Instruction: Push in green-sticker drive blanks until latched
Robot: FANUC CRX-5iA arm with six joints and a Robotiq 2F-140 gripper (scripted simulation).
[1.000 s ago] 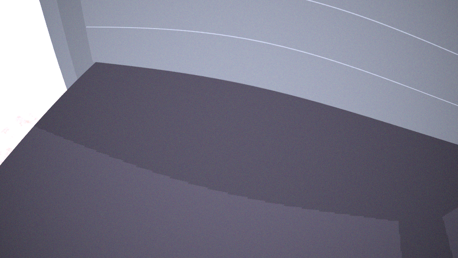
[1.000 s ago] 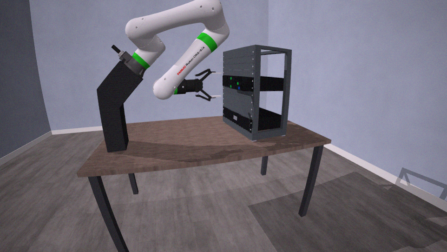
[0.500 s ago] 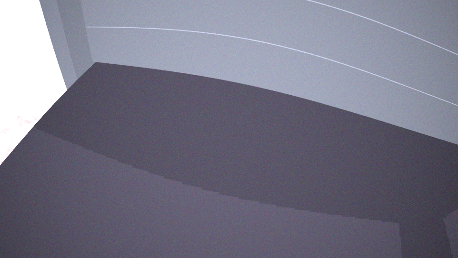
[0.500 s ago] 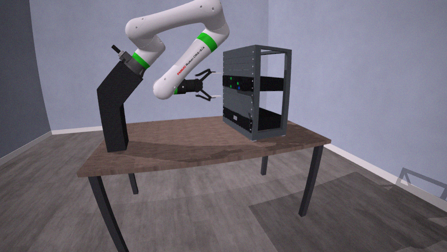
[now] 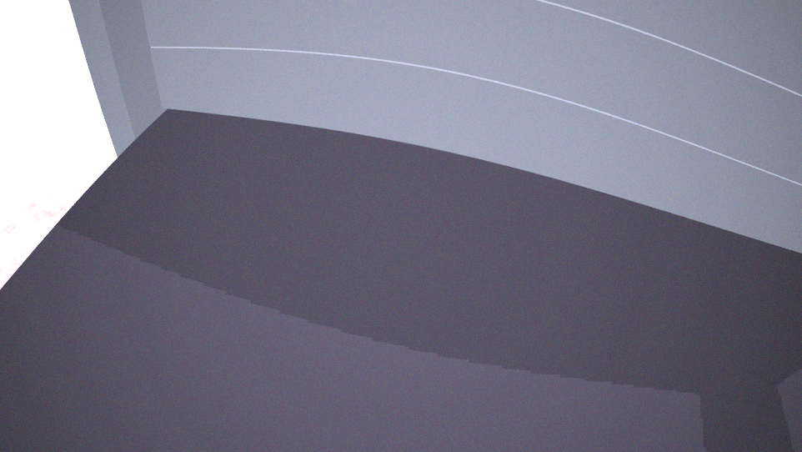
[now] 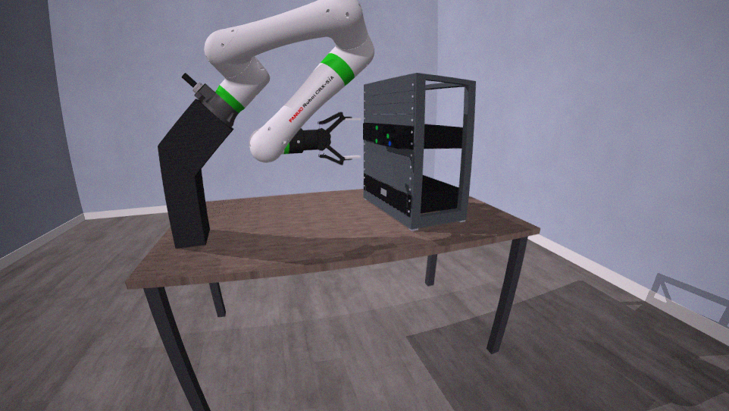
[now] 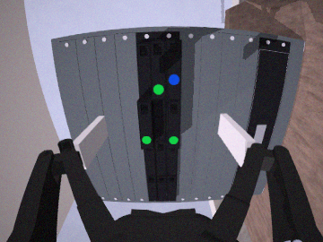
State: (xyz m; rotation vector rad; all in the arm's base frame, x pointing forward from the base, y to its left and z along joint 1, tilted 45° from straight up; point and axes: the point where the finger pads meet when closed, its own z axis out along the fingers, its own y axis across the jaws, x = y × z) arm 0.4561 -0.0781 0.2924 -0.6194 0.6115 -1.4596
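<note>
Just before the rack [image 6: 418, 148] on the desk [image 6: 316, 240], the gripper [image 6: 345, 137] hangs level with the green-stickered blanks [image 7: 158, 89]. Fingers spread fully, holding nothing, likely lining up a push.

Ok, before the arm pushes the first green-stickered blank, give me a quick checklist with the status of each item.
1. Claw holding nothing, fingers spread wide: ok.
2. Claw short of the rack, not touching it: ok.
3. Rack upright on the table: ok.
4. Green stickers located, three in the wrist view: ok.
5. Blue sticker identified as one to avoid: ok.
6. How far each blank sticks out: cannot tell.
</note>
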